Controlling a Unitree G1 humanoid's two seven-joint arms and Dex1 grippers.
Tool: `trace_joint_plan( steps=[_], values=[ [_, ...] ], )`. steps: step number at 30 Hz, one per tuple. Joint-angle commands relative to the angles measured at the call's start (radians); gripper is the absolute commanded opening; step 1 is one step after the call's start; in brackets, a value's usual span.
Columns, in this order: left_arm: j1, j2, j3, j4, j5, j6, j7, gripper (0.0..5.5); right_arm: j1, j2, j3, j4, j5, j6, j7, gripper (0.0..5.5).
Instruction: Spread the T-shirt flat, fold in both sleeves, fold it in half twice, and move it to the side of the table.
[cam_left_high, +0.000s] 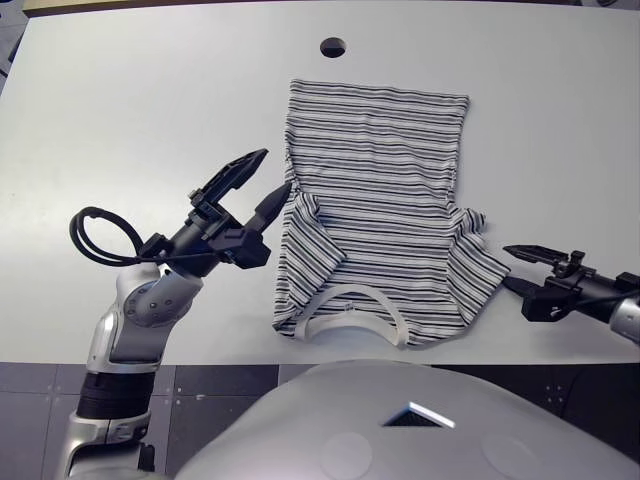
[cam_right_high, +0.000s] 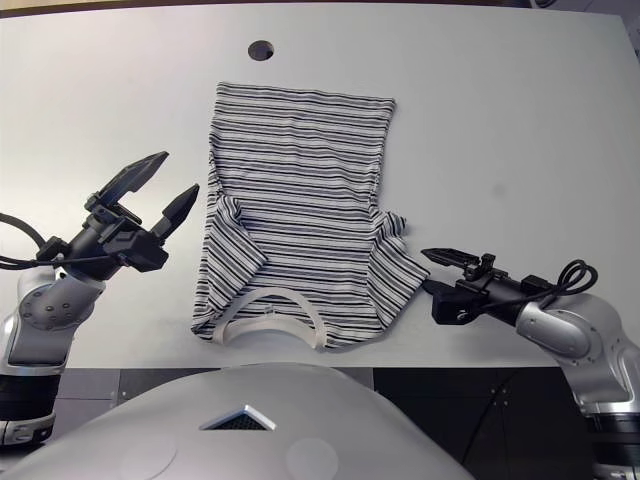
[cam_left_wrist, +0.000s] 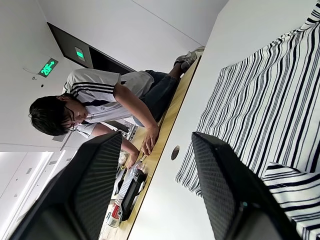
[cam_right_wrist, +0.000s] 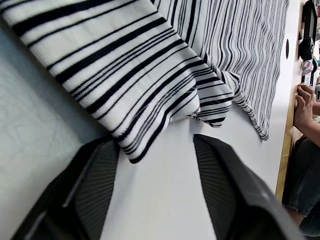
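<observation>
Right now the striped T-shirt (cam_left_high: 375, 190) lies on the white table (cam_left_high: 140, 110), in the middle of the head view. Its white collar (cam_left_high: 350, 300) is at the bottom of the frame and its hem is near the top. The sleeve on the left of the frame looks folded in over the shirt. The other sleeve (cam_left_high: 480, 270) sticks out toward the lower right.

The left gripper (cam_left_high: 267, 176) hangs just beside the shirt's left edge, its two fingers spread wide and holding nothing. The right gripper (cam_left_high: 509, 267) is low at the right of the frame. Its fingers are spread too, and the sleeve's tip is just beside them. I cannot tell if they touch.

A dark round hole (cam_left_high: 332, 47) is in the table near the top. A green sign (cam_left_wrist: 48, 67) glows on a far wall, but its marks are too small to read. A tiny bit inside the collar may be a label, and it is also too small to read.
</observation>
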Motion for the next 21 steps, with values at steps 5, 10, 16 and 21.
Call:
trace_joint_plan(
  steps=[5, 10, 16, 21],
  values=[
    [0.017, -0.015, 0.006, -0.044, -0.038, 0.000, -0.012, 2.60, -0.021, -0.013, 0.059, 0.040, -0.021, -0.001, -0.010, 1.10],
    [0.020, -0.019, 0.007, -0.051, -0.052, 0.001, -0.018, 2.60, -0.015, -0.020, 0.057, 0.054, -0.019, -0.006, -0.031, 0.26],
    [0.024, -0.022, 0.012, -0.050, -0.058, -0.004, -0.016, 2.60, -0.005, -0.019, 0.042, 0.038, 0.000, -0.015, -0.053, 0.12],
    [0.030, -0.033, 0.019, -0.042, -0.070, -0.018, -0.003, 2.60, -0.001, 0.008, -0.027, -0.050, 0.061, -0.013, -0.093, 0.12]
  ],
)
